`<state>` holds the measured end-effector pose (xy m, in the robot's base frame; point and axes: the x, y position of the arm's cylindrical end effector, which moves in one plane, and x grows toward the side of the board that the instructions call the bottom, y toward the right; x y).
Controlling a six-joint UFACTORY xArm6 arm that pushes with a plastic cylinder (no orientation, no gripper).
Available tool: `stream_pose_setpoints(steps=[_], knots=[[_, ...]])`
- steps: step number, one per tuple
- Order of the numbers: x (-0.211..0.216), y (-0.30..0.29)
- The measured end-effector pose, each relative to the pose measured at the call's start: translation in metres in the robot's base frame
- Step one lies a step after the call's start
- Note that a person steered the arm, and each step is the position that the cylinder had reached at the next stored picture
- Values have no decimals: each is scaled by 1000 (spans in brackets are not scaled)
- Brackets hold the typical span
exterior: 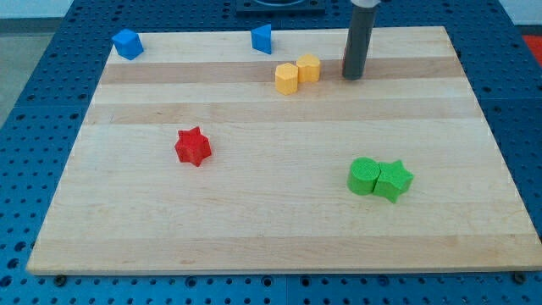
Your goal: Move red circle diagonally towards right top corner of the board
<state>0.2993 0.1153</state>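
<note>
The wooden board (279, 212) carries everything. My tip (352, 76), a bare rod with no fingers, stands near the view's top right, hiding the red circle (344, 66) but for a sliver on its left; its facing cannot be told. The yellow blocks (297, 73) touch, just left.

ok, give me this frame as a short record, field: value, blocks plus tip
tip: my tip near the view's top, right of the yellow pair
red circle: only a red sliver shows at the rod's left edge; shape cannot be told
red star: left of centre, alone
yellow blocks: two, touching, left of the tip
green blocks: circle and star, touching, lower right
blue blocks: two, at top left corner and top edge
</note>
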Motion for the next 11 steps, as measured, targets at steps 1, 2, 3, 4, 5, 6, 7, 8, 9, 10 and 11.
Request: stream_pose_setpoints(steps=[1, 2, 3, 4, 5, 6, 7, 8, 9, 10, 11], knots=[[-15, -7], [-30, -21], [-45, -41], [-53, -30], [-53, 4], [-53, 32], [-55, 19], [-30, 0], [-8, 49], [-11, 88], [-28, 80]])
